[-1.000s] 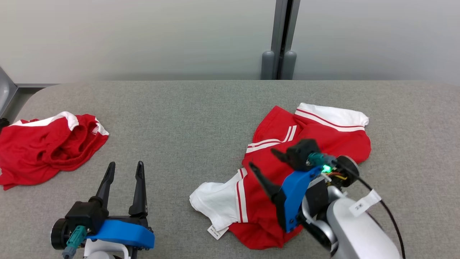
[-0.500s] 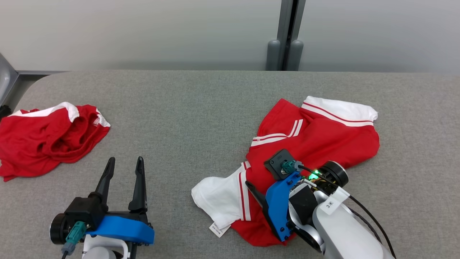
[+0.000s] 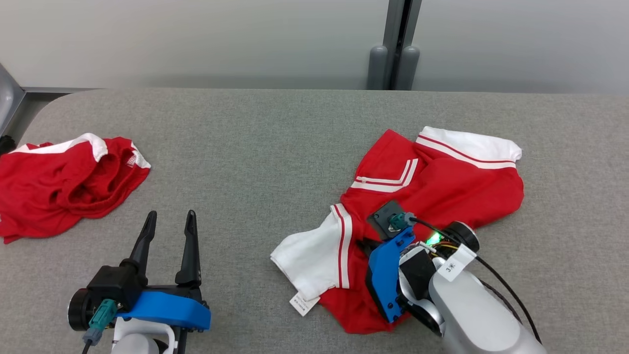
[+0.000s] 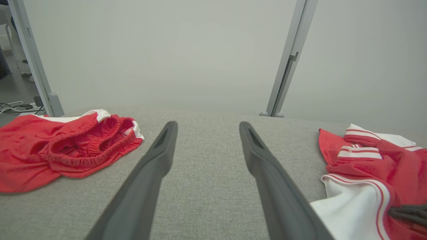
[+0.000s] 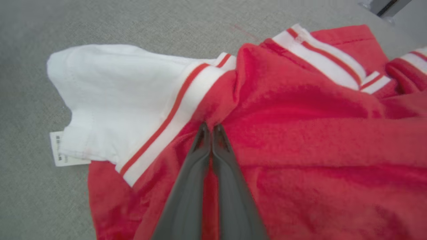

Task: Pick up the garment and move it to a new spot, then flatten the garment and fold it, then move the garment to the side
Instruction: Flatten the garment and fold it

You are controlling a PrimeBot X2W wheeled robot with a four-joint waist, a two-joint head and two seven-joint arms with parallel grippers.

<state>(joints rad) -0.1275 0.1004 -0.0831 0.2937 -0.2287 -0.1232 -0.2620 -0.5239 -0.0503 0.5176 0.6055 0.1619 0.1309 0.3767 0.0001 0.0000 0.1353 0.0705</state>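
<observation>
A crumpled red garment [image 3: 442, 182] with white sleeves and striped trim lies on the right half of the grey table [image 3: 255, 147]. My right gripper [image 5: 209, 128] is down on it and shut, pinching a fold of red cloth beside the white sleeve [image 5: 116, 96]. In the head view that gripper [image 3: 367, 242] is mostly hidden by its blue mount. My left gripper [image 3: 169, 219] stands open over bare table at the lower left, with nothing between its fingers [image 4: 156, 160]. The garment [image 4: 367, 173] lies to its right.
A second red and white garment [image 3: 59, 187] lies bunched at the table's left edge, also in the left wrist view [image 4: 66, 150]. A grey post [image 3: 395, 49] and pale wall panels stand behind the table. A white tag [image 3: 304, 304] sticks out under the sleeve.
My right gripper has come down onto the garment and closed on a fold of it. The head camera has shifted a little. The left arm has not moved.
</observation>
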